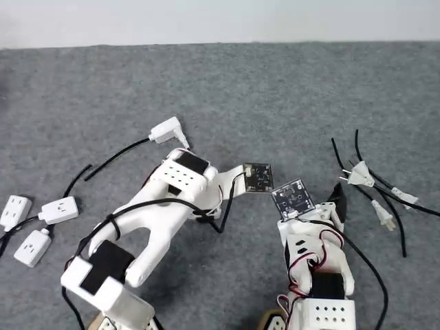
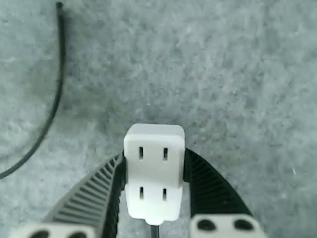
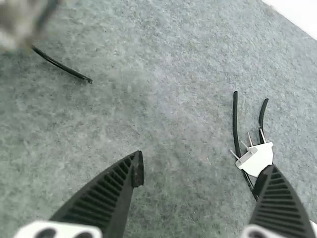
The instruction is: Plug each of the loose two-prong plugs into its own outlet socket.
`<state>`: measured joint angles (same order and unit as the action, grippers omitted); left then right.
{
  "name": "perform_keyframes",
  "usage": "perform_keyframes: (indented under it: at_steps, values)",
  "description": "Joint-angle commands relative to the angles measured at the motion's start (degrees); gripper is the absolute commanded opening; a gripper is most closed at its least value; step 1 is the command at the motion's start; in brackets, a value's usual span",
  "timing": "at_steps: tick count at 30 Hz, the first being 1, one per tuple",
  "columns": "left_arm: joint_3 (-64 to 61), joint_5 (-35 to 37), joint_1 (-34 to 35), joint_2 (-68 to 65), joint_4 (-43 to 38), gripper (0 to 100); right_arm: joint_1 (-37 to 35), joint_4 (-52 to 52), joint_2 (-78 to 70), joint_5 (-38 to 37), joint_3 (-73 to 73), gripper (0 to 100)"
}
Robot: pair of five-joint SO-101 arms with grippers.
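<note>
My left gripper (image 2: 154, 158) is shut on a white outlet socket (image 2: 153, 173) with two pairs of slots. The socket sits just above the grey carpet, with its cord running back under the wrist. My right gripper (image 3: 203, 168) stands open over bare carpet, and a white two-prong plug (image 3: 255, 158) lies right beside one of its fingers (image 3: 275, 198). In the high view that plug (image 1: 361, 175) and a second plug (image 1: 385, 216) lie on black cords to the right of the right gripper (image 1: 333, 203). The left arm (image 1: 172, 206) hides its socket there.
Three more white sockets (image 1: 14, 210) (image 1: 60, 210) (image 1: 33, 247) lie at the far left. A white corded piece (image 1: 168, 130) rests beyond the left arm. Loose black cord (image 2: 54, 99) trails over the carpet. The carpet's far end is bare.
</note>
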<state>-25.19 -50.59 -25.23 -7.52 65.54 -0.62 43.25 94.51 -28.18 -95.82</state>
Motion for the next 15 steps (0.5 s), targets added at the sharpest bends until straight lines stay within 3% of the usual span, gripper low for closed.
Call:
perform_keyframes:
  at_steps: [1, 12, 15]
  values:
    - [-0.13, 0.70, -0.35, -2.55, -2.46, 1, 0.57, -1.27, -0.40, -0.26, -0.44, 35.3]
    - [0.22, 1.23, -3.52, -4.84, -1.58, 3, 0.57, -1.27, -0.40, -0.26, -0.44, 35.3]
    - [0.84, 6.68, -4.04, -4.48, -0.97, 15, 0.57, -1.27, -0.40, -0.26, -0.44, 35.3]
